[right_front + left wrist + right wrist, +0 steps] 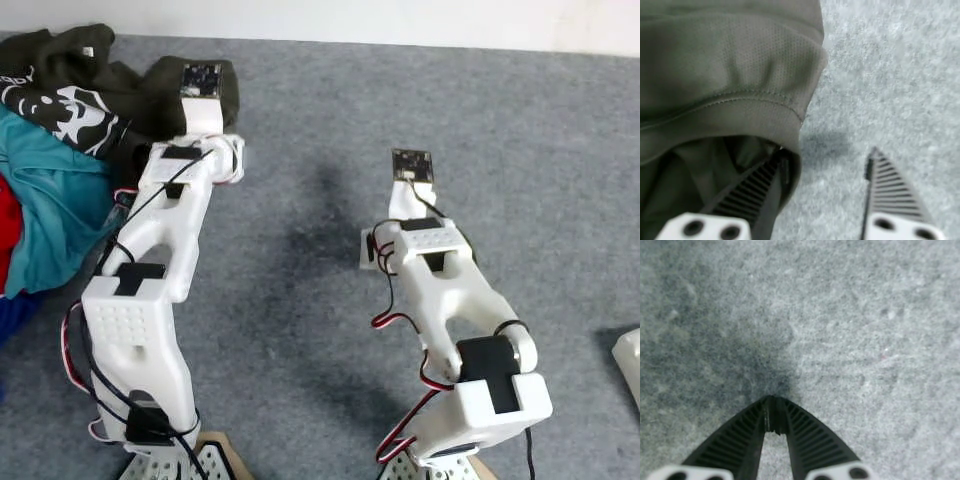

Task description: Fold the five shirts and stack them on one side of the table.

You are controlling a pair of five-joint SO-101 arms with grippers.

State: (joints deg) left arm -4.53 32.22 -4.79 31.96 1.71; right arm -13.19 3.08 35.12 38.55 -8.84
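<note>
While right gripper (774,407) hangs closed, left gripper (828,154) gapes around olive shirt's (730,75) hem.

- Left arm (165,240) stretched forward; left gripper (822,185) jaws spread wide.
- Right arm (440,290) bent, wrist angled down; right gripper (775,415) closed, tips touching.

Piled unfolded in a crumpled heap at the upper left of the high view, on the grey desk (330,120). Uppermost, an olive-green shirt (165,90), stitched hem curling down onto the felt, beside a black shirt (60,105) with a white print. Below, a teal shirt (50,215), then a red shirt (6,235) and a blue shirt (15,310) at the left edge.
</note>
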